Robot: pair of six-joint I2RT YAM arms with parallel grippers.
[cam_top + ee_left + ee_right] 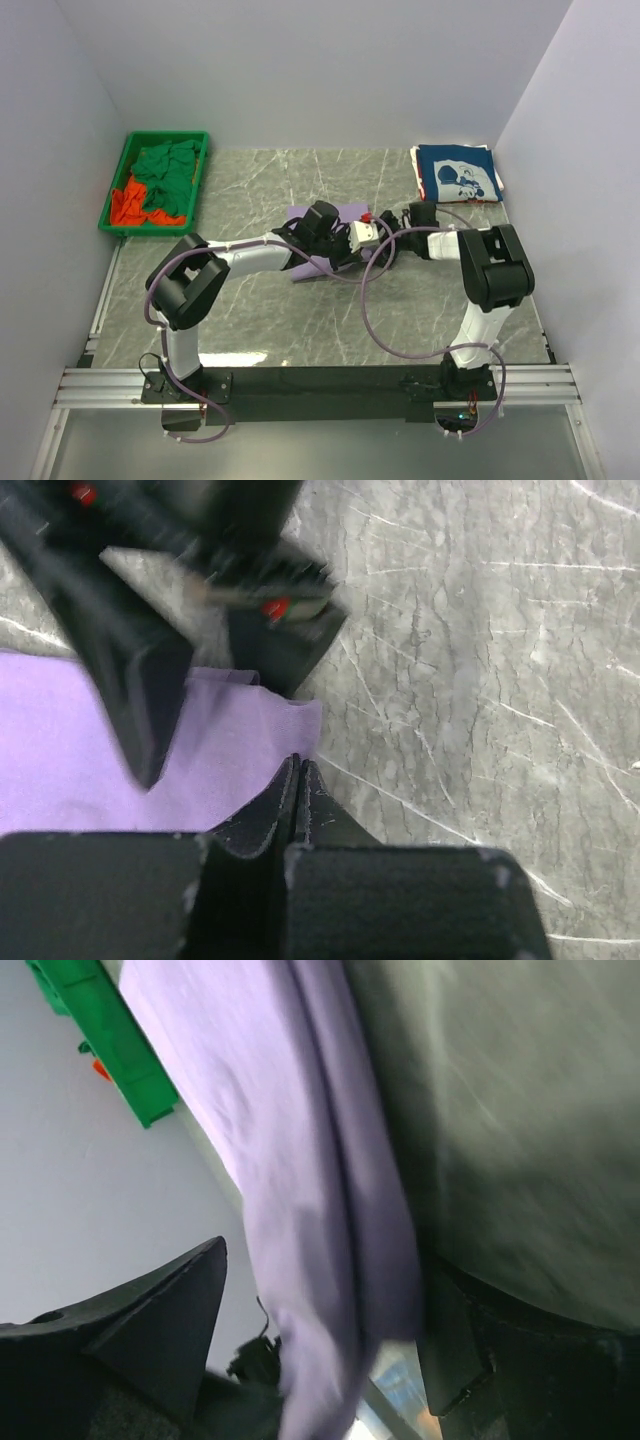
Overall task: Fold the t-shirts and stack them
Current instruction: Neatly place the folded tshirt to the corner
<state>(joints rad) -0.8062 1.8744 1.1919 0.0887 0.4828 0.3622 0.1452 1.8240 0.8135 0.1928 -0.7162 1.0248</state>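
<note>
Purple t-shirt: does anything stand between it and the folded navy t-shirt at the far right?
Nothing loose. Between the purple t-shirt and the navy t-shirt is bare table, with only the right arm above it.

Bin point(168, 134) left, folded tee point(457, 173) right

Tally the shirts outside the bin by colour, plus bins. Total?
Lavender t-shirt: 1
Navy printed t-shirt: 1 showing
Green bin: 1 (green cloth and orange-red cloth inside, count unclear)
Total: 3
</note>
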